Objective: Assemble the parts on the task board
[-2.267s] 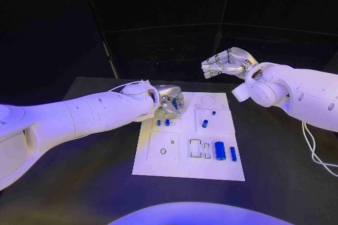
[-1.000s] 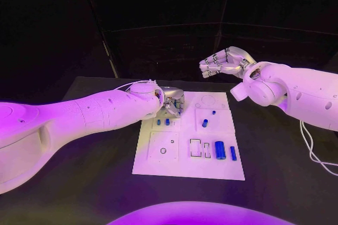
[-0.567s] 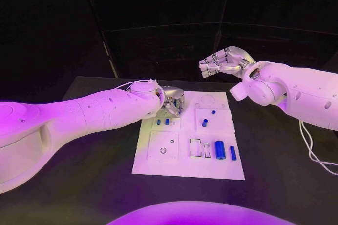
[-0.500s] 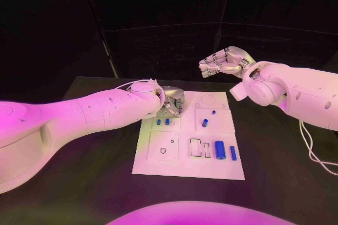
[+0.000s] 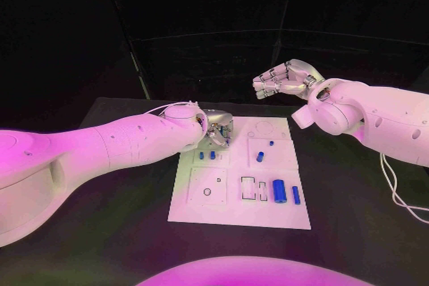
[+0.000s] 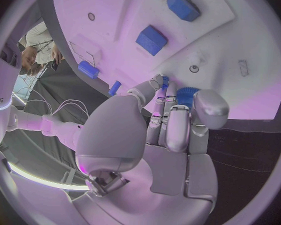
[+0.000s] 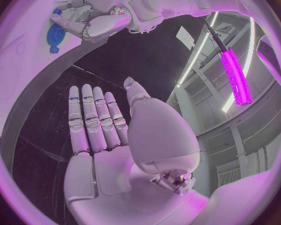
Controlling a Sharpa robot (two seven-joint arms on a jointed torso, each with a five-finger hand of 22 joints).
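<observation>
In the head view the left hand [image 5: 217,128] covers the far left corner of the task board [image 5: 240,214], and the blue part at its fingertips shows there only as a speck too small to make out. In the left wrist view the fingers [image 6: 178,130] hide most of a round blue toothed part [image 6: 187,93], so whether they grip it or merely touch it cannot be told. Both white arms are cut off by the side edges of the head view.

Black table [image 5: 107,236], white cable [image 5: 398,193] at its right edge
</observation>
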